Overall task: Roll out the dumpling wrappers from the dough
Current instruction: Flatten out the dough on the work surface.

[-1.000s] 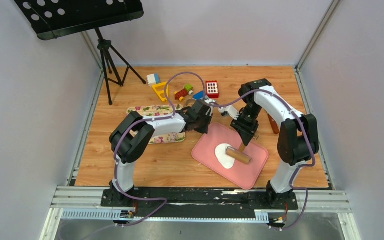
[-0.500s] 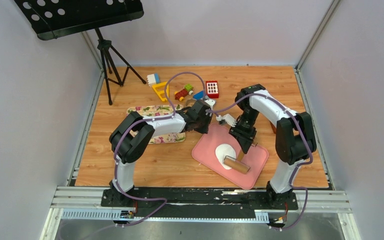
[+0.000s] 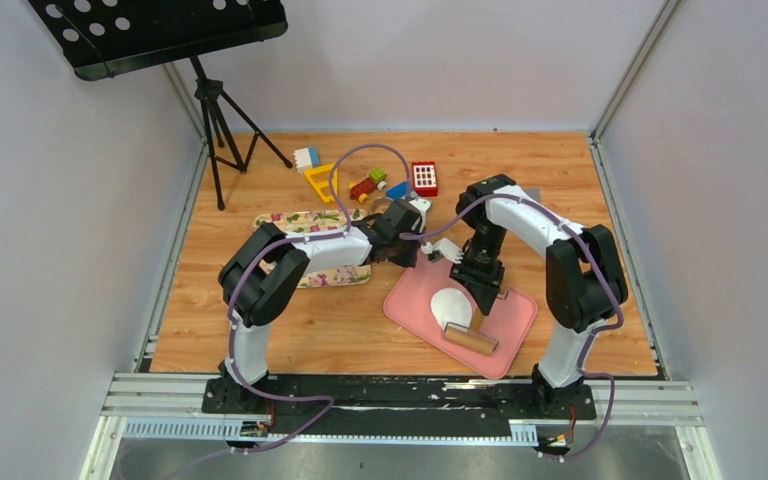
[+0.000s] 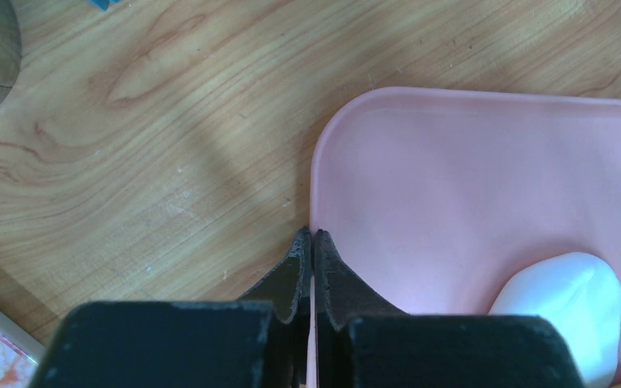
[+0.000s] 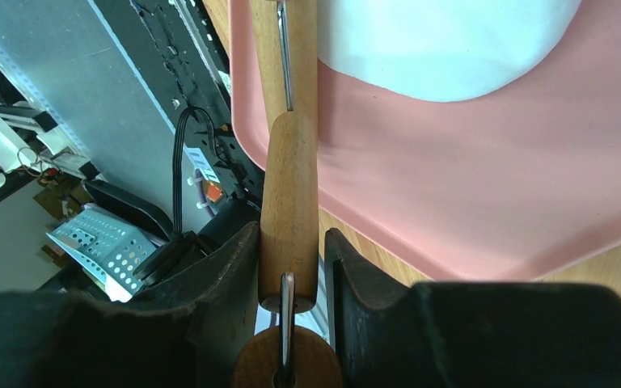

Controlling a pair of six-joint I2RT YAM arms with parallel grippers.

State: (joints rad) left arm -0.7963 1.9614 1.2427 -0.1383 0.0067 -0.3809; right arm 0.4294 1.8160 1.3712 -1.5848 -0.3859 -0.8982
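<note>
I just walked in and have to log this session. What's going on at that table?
The two arms are rolling out dough. The right gripper is closed on the wooden handle of the rolling pin. The roller lies on the pink mat at the near edge of the flattened white dough. The left gripper is shut on the mat's edge by its far corner, apparently holding it in place. No round wrappers show on the mat yet.

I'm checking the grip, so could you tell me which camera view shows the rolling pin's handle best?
Right wrist: the rolling pin's handle sits close up between the fingers of the right gripper. Top external shows the pin small; left wrist shows only a sliver of it.
</note>
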